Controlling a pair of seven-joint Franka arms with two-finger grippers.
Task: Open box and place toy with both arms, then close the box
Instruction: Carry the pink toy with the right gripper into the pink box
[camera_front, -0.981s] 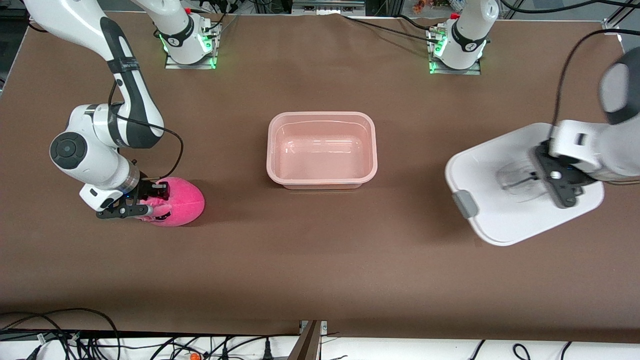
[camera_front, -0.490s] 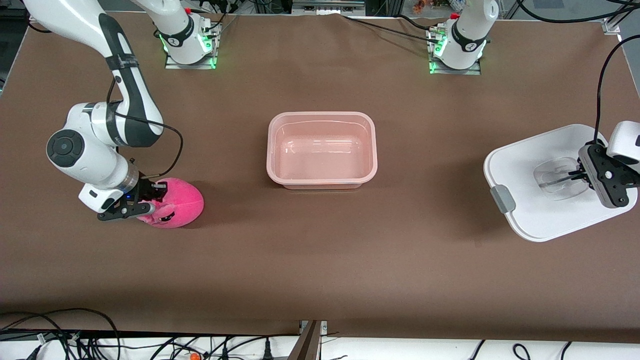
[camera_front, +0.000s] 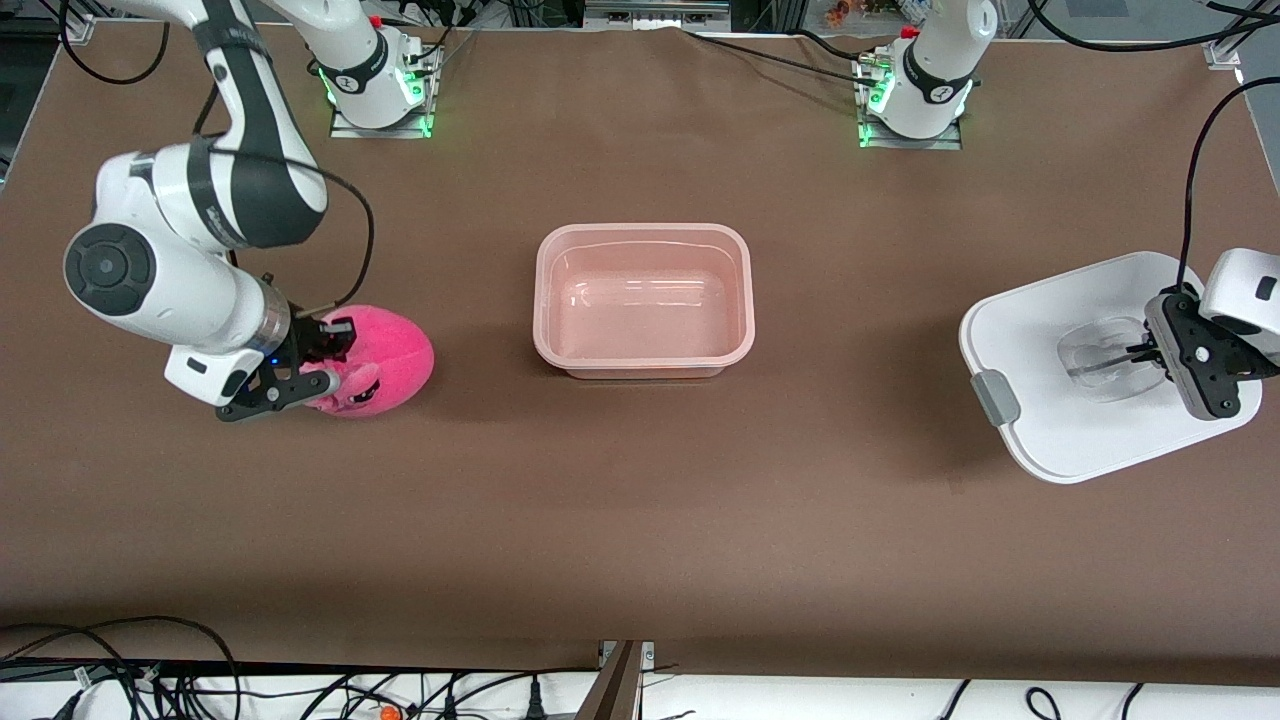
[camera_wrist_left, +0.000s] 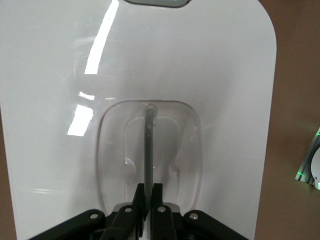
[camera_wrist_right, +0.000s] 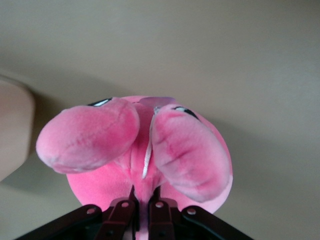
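**Brown desk, open box at centre, both hands occupied**

Surface: a brown desk (camera_front: 640, 520) with the two arm bases along one edge, green-lit.

Item 1, the box (camera_front: 644, 300): pale pink translucent tub, lid off, nothing inside, standing on the desk between the two hands and well apart from each.

Item 2, the lid (camera_front: 1080, 400): white, with a grey side clip (camera_front: 994, 397) and a clear centre handle (camera_wrist_left: 149, 150). It is at the left arm's end of the desk, tilted. The left hand (camera_front: 1150, 352) is directly above its middle, fingers pressed narrow on the thin upright bar of the handle, as the left wrist view shows.

Item 3, the toy (camera_front: 385, 362): hot-pink plush with two paler ears (camera_wrist_right: 90, 135) and a dark face mark. It sits in the right hand (camera_front: 318, 370), toward the right arm's end of the desk. The fingers are pinched narrow on the plush between the ears, seen in the right wrist view. Whether the toy touches the desk or hangs just above it cannot be told.
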